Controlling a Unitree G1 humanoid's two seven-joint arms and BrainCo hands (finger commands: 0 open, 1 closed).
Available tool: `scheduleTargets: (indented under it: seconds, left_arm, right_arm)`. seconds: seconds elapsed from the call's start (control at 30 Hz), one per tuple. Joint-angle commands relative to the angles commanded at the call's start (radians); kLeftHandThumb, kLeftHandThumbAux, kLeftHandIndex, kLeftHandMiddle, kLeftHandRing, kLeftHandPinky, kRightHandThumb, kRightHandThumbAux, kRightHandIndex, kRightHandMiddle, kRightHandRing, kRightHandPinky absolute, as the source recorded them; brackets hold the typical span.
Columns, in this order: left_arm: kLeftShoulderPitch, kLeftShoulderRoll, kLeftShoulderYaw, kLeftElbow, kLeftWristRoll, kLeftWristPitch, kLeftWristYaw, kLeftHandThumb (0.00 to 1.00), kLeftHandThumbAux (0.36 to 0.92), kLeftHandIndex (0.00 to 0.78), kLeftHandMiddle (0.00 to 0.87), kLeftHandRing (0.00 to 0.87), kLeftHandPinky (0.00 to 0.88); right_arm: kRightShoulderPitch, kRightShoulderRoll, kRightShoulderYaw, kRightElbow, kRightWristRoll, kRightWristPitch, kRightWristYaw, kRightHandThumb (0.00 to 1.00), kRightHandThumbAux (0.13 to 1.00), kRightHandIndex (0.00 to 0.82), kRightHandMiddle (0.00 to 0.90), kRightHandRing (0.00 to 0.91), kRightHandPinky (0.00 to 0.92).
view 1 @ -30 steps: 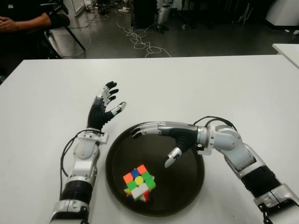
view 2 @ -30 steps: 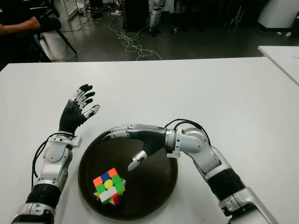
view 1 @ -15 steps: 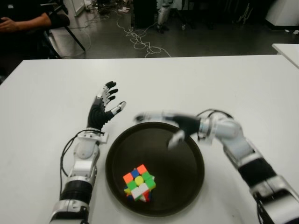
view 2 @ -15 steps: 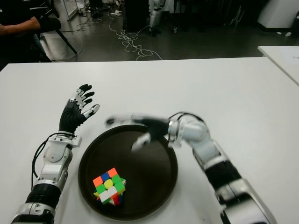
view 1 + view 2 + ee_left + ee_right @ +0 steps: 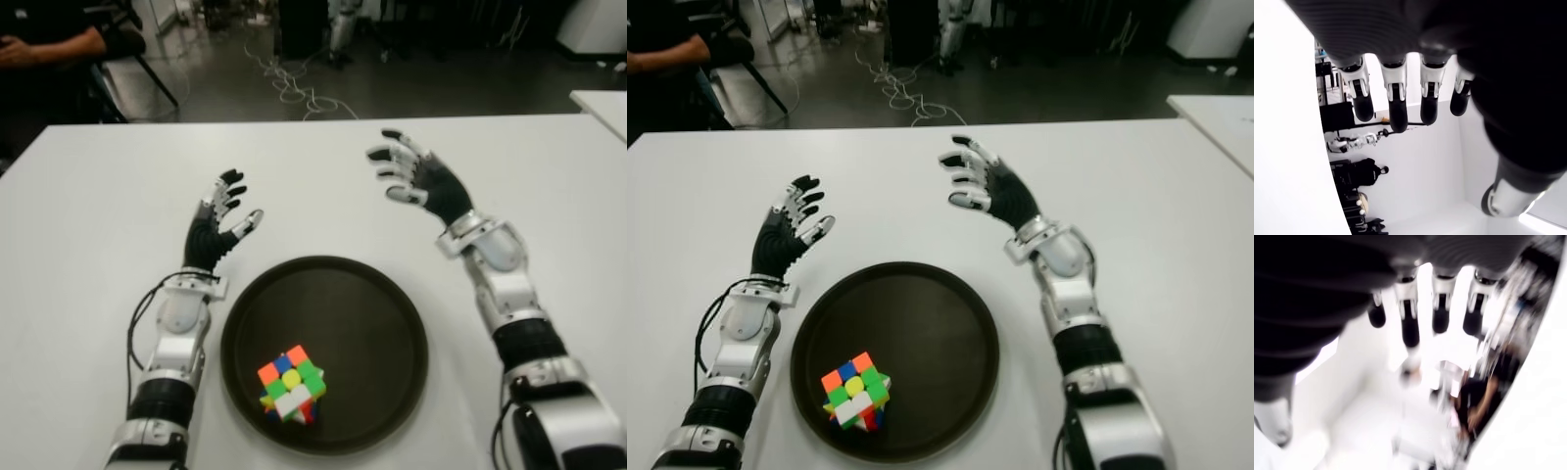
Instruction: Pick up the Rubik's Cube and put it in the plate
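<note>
Rubik's Cube [image 5: 291, 383]: it sits inside the plate, toward the near-left part of the dish, lying flat with a layer twisted out of line; neither hand touches it.
Plate [image 5: 382, 294]: a dark, round, shallow dish with a low rim, lying flat on the white desk [image 5: 88, 215] between the two arms.
Left hand [image 5: 217, 227]: raised just beyond the plate's left rim, palm facing inward, fingers [image 5: 1396, 105] spread apart and holding nothing.
Right hand [image 5: 419, 180]: lifted above the desk well beyond the plate's far-right rim, fingers [image 5: 1409, 328] apart and relaxed, nothing in them.
Task state: judged from how things lie, the placement looks done, since the cube is in the dish and both hands are clear.
Weight: probably light, a hollow plastic puzzle that one hand should carry with ease.
Stiffness: likely rigid as a whole, though its layers can twist, so an off-centre squeeze may turn a face.
Surface: smooth, glossy tiles, likely somewhat slippery against hard fingertips.
Fragility: probably sturdy; a short drop into the dish should do no harm.
Where to hold: if it needed taking again, thumb on one flat face and fingers on the opposite face, pressing across the middle row, from above, since the low rim blocks a side approach.
</note>
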Motion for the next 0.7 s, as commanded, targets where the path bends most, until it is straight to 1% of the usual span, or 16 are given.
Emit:
scheduleTargets:
  seconds: [0.03,0.1,0.2,0.23,0.3,0.37,0.5,0.63,0.7]
  left_arm:
    - [-0.001,0.0,0.0,0.002,0.0,0.001,0.0,0.04,0.704,0.087,0.158,0.141,0.138]
    - [-0.002,0.0,0.001,0.004,-0.001,0.001,0.0,0.04,0.701,0.088,0.16,0.145,0.143]
    - [-0.005,-0.001,0.002,0.011,0.003,-0.001,0.008,0.042,0.688,0.086,0.159,0.147,0.142]
    - [-0.005,-0.001,0.002,0.012,0.004,-0.001,0.011,0.043,0.686,0.086,0.159,0.147,0.14]
    - [-0.006,-0.002,0.002,0.013,0.005,0.0,0.015,0.042,0.687,0.086,0.16,0.147,0.134]
    - [-0.008,-0.002,0.001,0.012,0.004,0.004,0.016,0.043,0.692,0.087,0.161,0.147,0.131]
    - [-0.009,-0.003,0.0,0.007,-0.001,0.013,0.018,0.05,0.706,0.087,0.159,0.145,0.129]
    - [-0.01,-0.003,0.002,0.005,-0.006,0.023,0.018,0.049,0.706,0.089,0.162,0.145,0.125]
    - [-0.009,-0.003,0.002,0.002,-0.009,0.029,0.017,0.048,0.707,0.089,0.163,0.145,0.123]
  right_arm:
    - [0.011,0.012,0.004,-0.031,-0.016,0.008,-0.025,0.026,0.754,0.263,0.368,0.411,0.439]
    - [0.023,0.023,0.008,-0.07,-0.033,0.028,-0.05,0.037,0.781,0.272,0.382,0.426,0.452]
    - [0.016,0.028,-0.004,-0.034,-0.133,-0.1,-0.118,0.057,0.806,0.292,0.39,0.432,0.452]
    - [0.013,0.027,-0.007,-0.029,-0.156,-0.124,-0.138,0.063,0.809,0.297,0.392,0.432,0.451]
    - [-0.01,0.013,-0.023,0.003,-0.183,-0.167,-0.165,0.079,0.817,0.313,0.401,0.434,0.447]
    - [-0.04,-0.011,-0.048,0.071,-0.196,-0.214,-0.175,0.086,0.817,0.325,0.409,0.439,0.446]
    - [-0.038,-0.021,-0.069,0.106,-0.239,-0.274,-0.22,0.092,0.813,0.34,0.42,0.446,0.438]
    - [-0.044,-0.023,-0.082,0.166,-0.253,-0.313,-0.238,0.101,0.811,0.349,0.431,0.454,0.435]
    - [-0.039,-0.025,-0.088,0.199,-0.256,-0.335,-0.242,0.108,0.809,0.35,0.428,0.45,0.428]
